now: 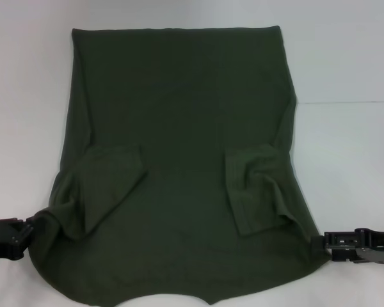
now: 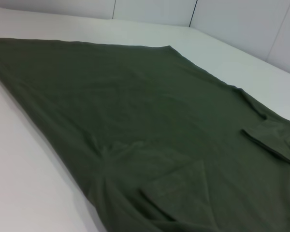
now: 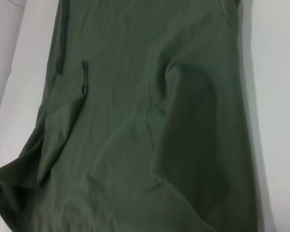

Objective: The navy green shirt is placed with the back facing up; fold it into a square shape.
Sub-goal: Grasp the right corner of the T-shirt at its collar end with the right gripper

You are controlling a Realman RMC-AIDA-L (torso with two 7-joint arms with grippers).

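The navy green shirt (image 1: 179,160) lies spread on the white table (image 1: 345,57), plain side up, its straight hem at the far end and the neckline curve at the near edge. Both sleeves are folded inward over the body — the left sleeve (image 1: 109,185) and the right sleeve (image 1: 259,192) each lie as a flap on top of the cloth. The head view alone shows both arms: the left gripper (image 1: 19,238) sits at the near left corner of the shirt, right against the bunched shoulder cloth, and the right gripper (image 1: 329,243) sits at the near right corner, touching the fabric edge there. The left one is clenched on the cloth; whether the right one is clenched on it or released I cannot tell, since its fingertips are hidden by the fabric or cut off. The left wrist view looks low across the shirt (image 2: 135,121) toward the far corner and shows the panelled wall (image 2: 232,19) behind the table, which the head view leaves out. The right wrist view fills with the shirt (image 3: 145,121) — it shows soft creases and a raised ridge running along the cloth.
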